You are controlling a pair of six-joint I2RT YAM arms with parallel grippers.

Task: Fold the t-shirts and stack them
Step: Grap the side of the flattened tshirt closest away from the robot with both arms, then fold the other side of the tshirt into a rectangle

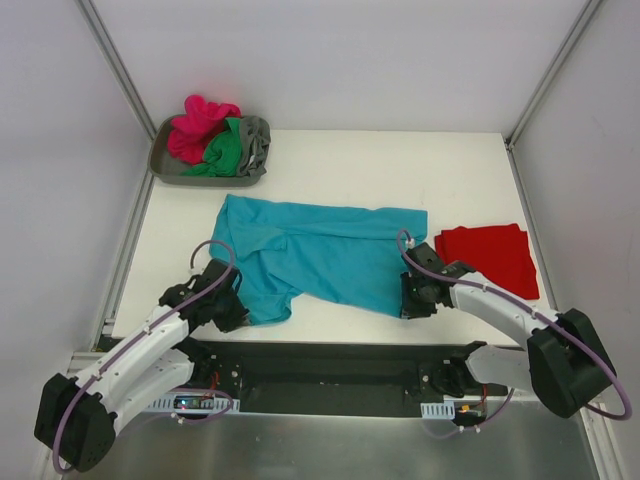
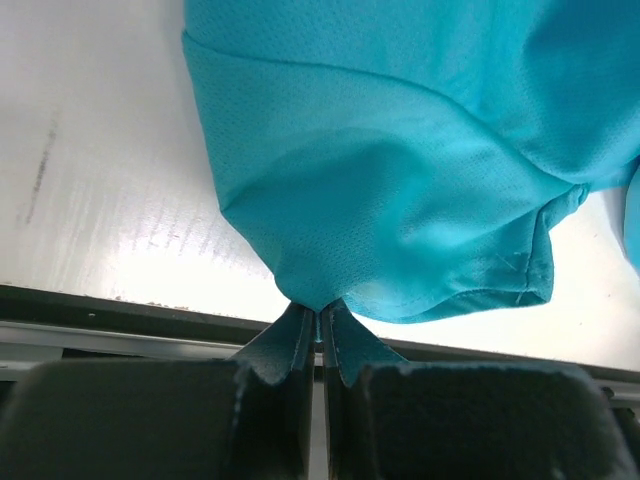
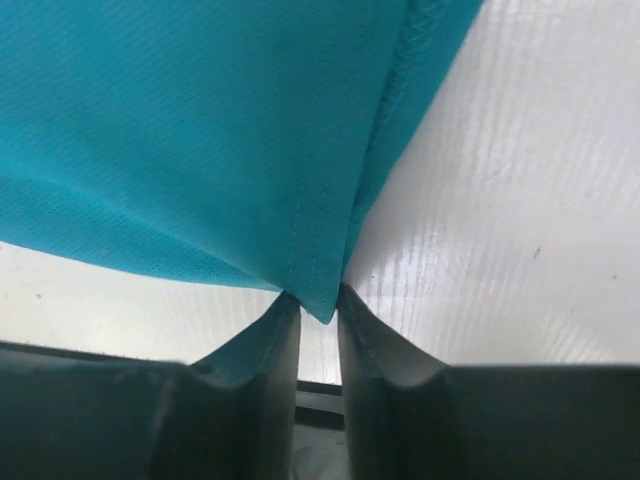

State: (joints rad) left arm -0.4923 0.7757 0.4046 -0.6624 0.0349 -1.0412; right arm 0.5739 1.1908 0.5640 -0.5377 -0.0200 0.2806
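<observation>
I'm straightening the teal t-shirt [image 1: 320, 255], which lies folded in half lengthwise across the middle of the table [image 1: 400, 165], a little rumpled, with its near edge towards the arms. My left gripper [image 2: 318, 318] has its fingers pressed together on a bunched bit of the shirt's near left edge, by a sleeve as far as I can judge. The right gripper [image 3: 319, 300] is at the near right corner: its fingers stand narrow with the stitched hem corner dipping between the tips, but I can see a slit of light there, so I don't count it as pinched yet. The red t-shirt [image 1: 490, 255] sits folded just right of the teal one, apart from it; the pink, green and grey shirts wait heaped in the tray [image 1: 163, 168] at the far left. Next I'd want the right fingers firmly on that corner, then both arms pulling the near edge towards me to straighten the cloth before letting go — evenly, or the cloth will skew.
</observation>
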